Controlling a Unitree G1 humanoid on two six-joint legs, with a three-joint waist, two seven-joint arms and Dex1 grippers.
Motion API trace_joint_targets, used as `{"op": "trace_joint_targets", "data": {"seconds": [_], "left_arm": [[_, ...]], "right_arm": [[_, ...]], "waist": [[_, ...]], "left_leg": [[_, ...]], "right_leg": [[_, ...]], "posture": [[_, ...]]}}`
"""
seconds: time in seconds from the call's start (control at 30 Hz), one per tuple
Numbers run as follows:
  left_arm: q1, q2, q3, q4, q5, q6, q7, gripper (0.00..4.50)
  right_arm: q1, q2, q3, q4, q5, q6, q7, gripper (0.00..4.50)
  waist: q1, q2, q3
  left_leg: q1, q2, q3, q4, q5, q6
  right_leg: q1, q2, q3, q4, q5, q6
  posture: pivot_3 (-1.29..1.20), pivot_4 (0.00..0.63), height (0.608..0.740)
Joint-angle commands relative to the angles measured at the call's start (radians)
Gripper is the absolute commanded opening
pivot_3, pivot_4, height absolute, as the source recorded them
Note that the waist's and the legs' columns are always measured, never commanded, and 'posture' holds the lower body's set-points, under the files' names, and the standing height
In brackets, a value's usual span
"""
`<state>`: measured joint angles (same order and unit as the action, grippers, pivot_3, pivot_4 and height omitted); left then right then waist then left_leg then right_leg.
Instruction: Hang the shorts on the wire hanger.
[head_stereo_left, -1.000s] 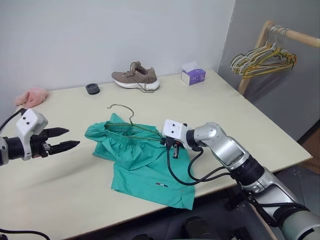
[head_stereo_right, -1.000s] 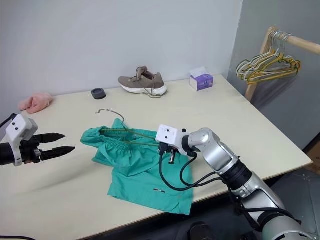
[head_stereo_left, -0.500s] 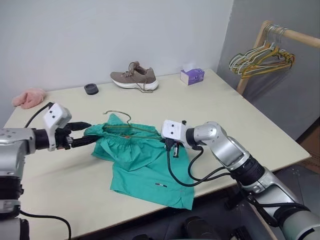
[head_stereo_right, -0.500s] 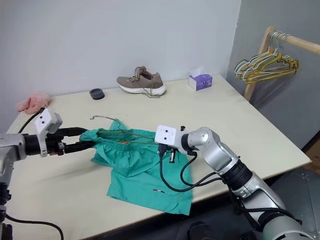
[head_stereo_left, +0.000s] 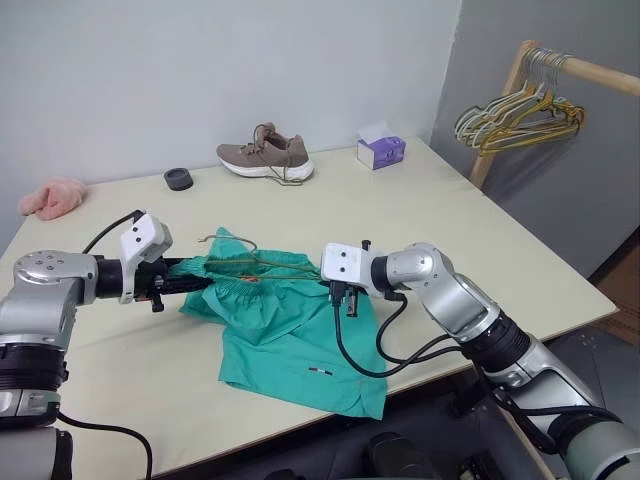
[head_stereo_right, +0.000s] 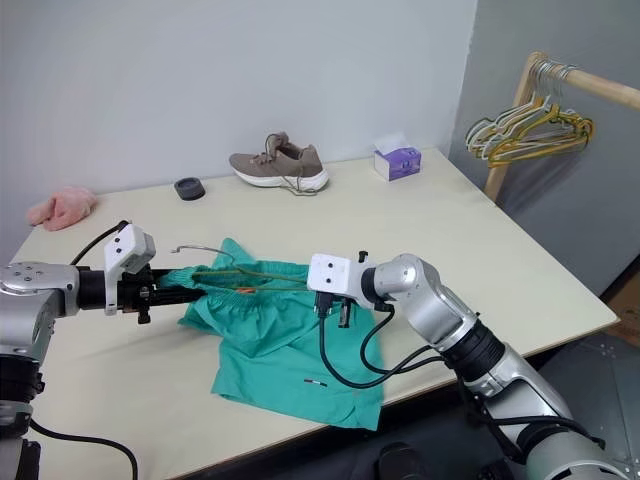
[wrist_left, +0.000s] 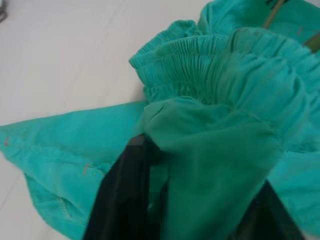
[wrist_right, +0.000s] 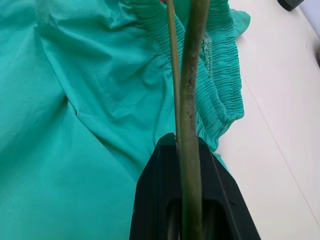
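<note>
The teal-green shorts (head_stereo_left: 290, 330) lie crumpled on the table, with the gathered waistband toward the far side. The thin wire hanger (head_stereo_left: 268, 262) lies across the waistband, its hook (head_stereo_right: 200, 248) pointing to the left. My right gripper (head_stereo_left: 340, 290) is shut on the hanger's right end, and the wire (wrist_right: 187, 75) runs out between its fingers (wrist_right: 160, 200) over the fabric. At the waistband's left end my left gripper (head_stereo_left: 198, 282) is closing on a bunch of the shorts' fabric (wrist_left: 225, 75) between its black fingers (wrist_left: 125, 200).
A brown shoe (head_stereo_left: 265, 157), a purple tissue box (head_stereo_left: 382, 151) and a small black ring (head_stereo_left: 178, 178) stand along the table's far edge. A pink fuzzy cloth (head_stereo_left: 55, 195) lies far left. A wooden rack with a bunch of hangers (head_stereo_left: 515, 105) stands at the right.
My left gripper moved right from open table to the waistband's left end and is closing on the fabric. The right gripper kept still, holding the hanger.
</note>
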<state>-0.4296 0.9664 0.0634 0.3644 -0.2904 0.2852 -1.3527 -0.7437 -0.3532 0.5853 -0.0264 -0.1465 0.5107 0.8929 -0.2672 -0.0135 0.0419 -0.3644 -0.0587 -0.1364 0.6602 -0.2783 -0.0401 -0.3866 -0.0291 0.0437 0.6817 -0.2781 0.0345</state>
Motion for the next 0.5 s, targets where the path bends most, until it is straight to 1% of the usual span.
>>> {"op": "trace_joint_targets", "data": {"seconds": [0.03, 0.1, 0.17, 0.43, 0.5], "left_arm": [[-0.027, 0.011, 0.000, -0.027, -0.008, 0.019, -0.017, 0.49], [-0.026, 0.015, -0.005, -0.029, -0.004, 0.023, -0.024, 0.16], [-0.022, 0.015, -0.007, -0.033, -0.004, 0.029, -0.027, 0.01], [0.017, 0.020, 0.004, -0.063, -0.017, 0.051, -0.039, 0.00], [0.028, 0.024, 0.008, -0.071, -0.020, 0.052, -0.040, 0.00]], "right_arm": [[-0.019, 0.002, -0.007, -0.050, -0.010, -0.030, 0.010, 0.00], [-0.020, 0.003, -0.007, -0.050, -0.014, -0.035, 0.012, 0.00], [-0.026, 0.006, -0.006, -0.050, -0.017, -0.037, 0.020, 0.00], [-0.032, 0.001, -0.007, -0.070, -0.002, -0.076, 0.066, 0.00], [-0.027, -0.008, -0.014, -0.078, 0.007, -0.088, 0.084, 0.53]], "waist": [[0.000, 0.000, 0.000], [-0.001, 0.000, 0.000], [-0.005, 0.000, 0.000], [-0.009, 0.000, 0.000], [-0.009, 0.000, 0.000]], "left_leg": [[0.000, 0.000, 0.000, 0.000, 0.000, 0.000], [0.000, 0.000, 0.000, 0.000, 0.000, 0.000], [0.000, 0.000, 0.000, 0.000, 0.000, 0.000], [0.000, 0.000, 0.000, 0.000, 0.000, 0.000], [0.000, 0.000, 0.000, 0.000, 0.000, 0.000]], "right_leg": [[0.000, 0.000, 0.000, 0.000, 0.000, 0.000], [0.000, 0.000, 0.000, 0.000, 0.000, 0.000], [0.000, 0.000, 0.000, 0.000, 0.000, 0.000], [0.001, 0.000, 0.000, 0.000, 0.000, 0.000], [0.001, 0.000, 0.000, 0.000, 0.000, 0.000]], "posture": [[-0.28, 0.000, 0.740], [-0.28, 0.000, 0.740], [-0.28, 0.000, 0.740], [-0.28, 0.000, 0.740], [-0.27, 0.000, 0.740]]}}
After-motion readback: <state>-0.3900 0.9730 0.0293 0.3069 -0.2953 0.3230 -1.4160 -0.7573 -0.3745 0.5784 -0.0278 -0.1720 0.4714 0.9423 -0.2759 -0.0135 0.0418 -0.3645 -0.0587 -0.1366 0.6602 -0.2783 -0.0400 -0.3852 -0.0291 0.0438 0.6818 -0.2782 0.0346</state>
